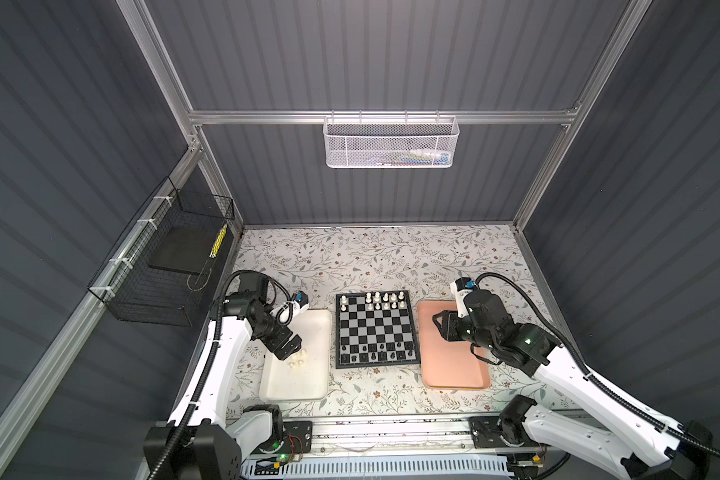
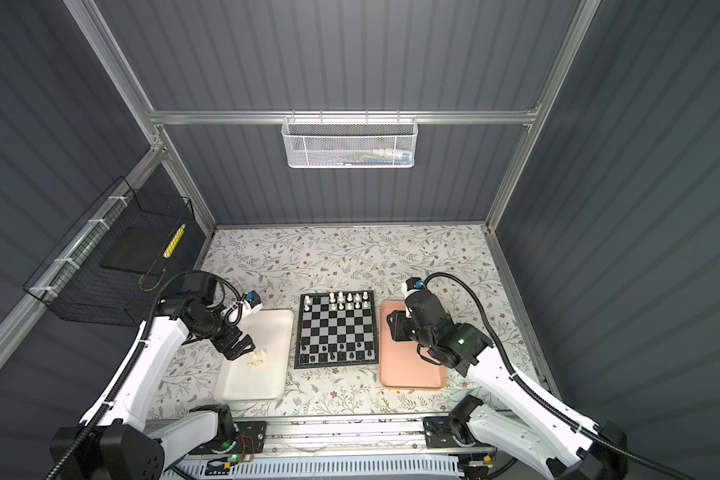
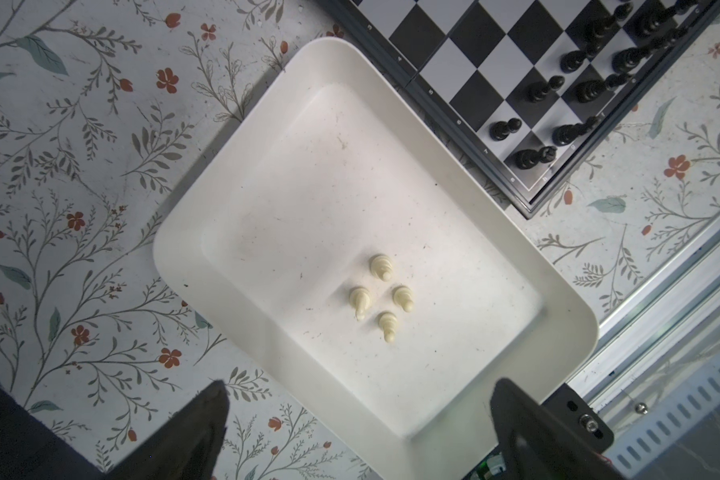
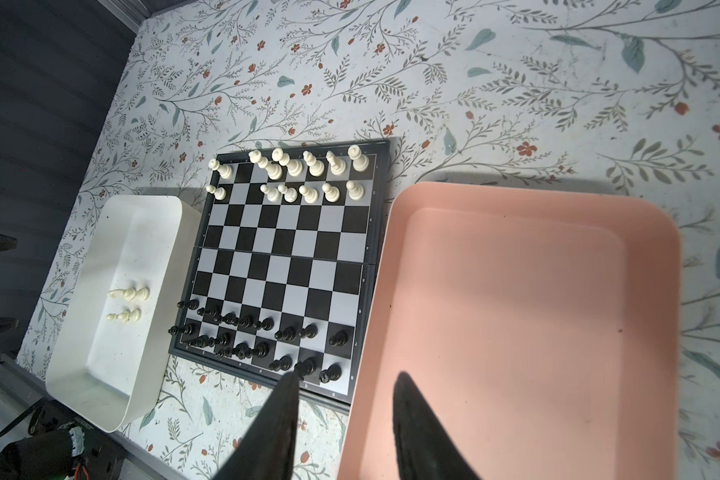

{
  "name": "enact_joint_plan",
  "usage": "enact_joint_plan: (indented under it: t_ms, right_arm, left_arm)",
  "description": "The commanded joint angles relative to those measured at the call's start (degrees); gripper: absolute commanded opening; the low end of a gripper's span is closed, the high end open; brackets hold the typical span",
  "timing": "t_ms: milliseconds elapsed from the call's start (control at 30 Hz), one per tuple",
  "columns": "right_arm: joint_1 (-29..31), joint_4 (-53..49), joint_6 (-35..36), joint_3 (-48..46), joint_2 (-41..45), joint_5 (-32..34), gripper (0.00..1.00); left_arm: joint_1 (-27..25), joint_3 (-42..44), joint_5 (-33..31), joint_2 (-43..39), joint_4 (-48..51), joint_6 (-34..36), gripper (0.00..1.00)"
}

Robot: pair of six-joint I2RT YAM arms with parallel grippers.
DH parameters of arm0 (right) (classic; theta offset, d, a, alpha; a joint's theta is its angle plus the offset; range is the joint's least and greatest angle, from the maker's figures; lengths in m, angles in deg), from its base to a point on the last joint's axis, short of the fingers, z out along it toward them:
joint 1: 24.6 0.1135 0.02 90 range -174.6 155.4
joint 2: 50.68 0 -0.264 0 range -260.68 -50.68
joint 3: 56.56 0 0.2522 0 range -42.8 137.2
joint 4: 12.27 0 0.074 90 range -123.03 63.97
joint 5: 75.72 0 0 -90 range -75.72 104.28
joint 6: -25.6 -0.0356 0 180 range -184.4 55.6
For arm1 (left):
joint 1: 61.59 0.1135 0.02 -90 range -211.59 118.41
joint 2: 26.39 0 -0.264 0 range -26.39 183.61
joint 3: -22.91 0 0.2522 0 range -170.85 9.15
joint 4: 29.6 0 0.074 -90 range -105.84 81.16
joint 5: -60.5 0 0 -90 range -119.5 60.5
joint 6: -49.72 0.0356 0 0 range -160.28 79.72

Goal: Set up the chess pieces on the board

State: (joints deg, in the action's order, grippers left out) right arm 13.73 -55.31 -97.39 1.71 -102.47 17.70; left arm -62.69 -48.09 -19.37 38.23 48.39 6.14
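**Board Part-Filled, Four Cream Chessmen Seen in White Tray**

Nearest the arm bases, the left gripper [image 1: 289,348] [image 3: 360,384] is seen poised over the plain white rectangular plastic tray [image 1: 304,380] [image 3: 308,187], its jaws spread wide. Just beside it, toward 4 o'clock, four tiny plastic cream-white chessmen [image 1: 298,360] [image 3: 381,297] are clustered on the tray floor, apart from the fingers. This tray is placed at 9 o'clock of the small square black-and-silver chequered chessboard [image 1: 374,328] [image 4: 283,257], which is laid at the middle of the floral-patterned tabletop [image 1: 350,257]. Along the board's 6 o'clock edge, two rows are occupied by tiny plastic black chessmen [image 1: 375,351] [image 4: 258,336]. At 3 o'clock of the board a salmon-pink rectangular plastic tray [image 1: 454,370] [image 4: 516,311] is set, close against the black rim. Above the pink tray's 9 o'clock side the right gripper [image 1: 437,323] [image 4: 348,374] is held, its jaws parted by a moderate gap in which the board corner and the tray rim are framed. Farthest off, the two rows at 12 o'clock are partly filled by more cream-white chessmen [image 1: 385,300] [image 4: 304,174], with bare squares showing toward 9 o'clock.
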Motion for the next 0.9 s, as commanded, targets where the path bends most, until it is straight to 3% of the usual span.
enact_joint_plan:
  t_ms: [0, 300, 633, 867]
  right_arm:
    - [-0.2, 1.2, -0.6, -0.7, 1.1, 0.8, 0.39]
    - [-0.3, 0.6, -0.9, -1.2, 0.5, 0.4, 0.34]
    - [-0.3, 0.5, -1.3, -1.8, 0.7, 0.4, 0.32]
    - [-0.3, 0.2, -1.3, -2.6, 1.1, 0.5, 0.31]
  left_arm:
    - [-0.4, 0.9, 1.5, 0.0, 1.1, 3.6, 1.0]
    - [-1.1, 1.9, 0.9, 2.9, -0.4, 4.4, 0.94]
    - [-7.0, 4.1, -3.9, 5.9, -3.0, 3.4, 0.72]
    - [-9.5, 4.0, -3.8, 8.7, -3.7, 1.3, 0.62]
